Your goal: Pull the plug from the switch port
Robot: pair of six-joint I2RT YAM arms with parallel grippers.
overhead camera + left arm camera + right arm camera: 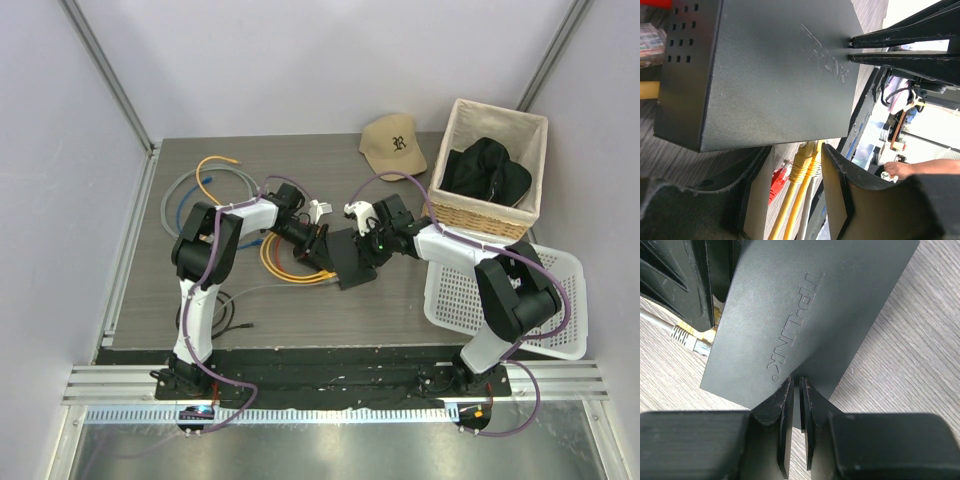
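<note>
The switch [352, 262] is a flat black box, tilted up off the table in the middle. My right gripper [368, 250] is shut, its tips against the broad face; the right wrist view shows both fingertips [790, 395] together on the flat of the switch [805, 305], not gripping it. Two yellow plugs [802, 160] sit side by side in the ports on the switch's [765, 70] lower side. My left gripper [795, 170] straddles them, open: the right pad touches a plug, and a gap shows at the left pad.
A red plug [777, 182] lies loose on the table under the left fingers, and a grey plug [687, 338] beside the switch. Yellow cable [290, 275] coils beneath. Further off lie more cables [200, 185], a tan cap [395, 143], a wicker basket [500, 225] and a white tray [560, 300].
</note>
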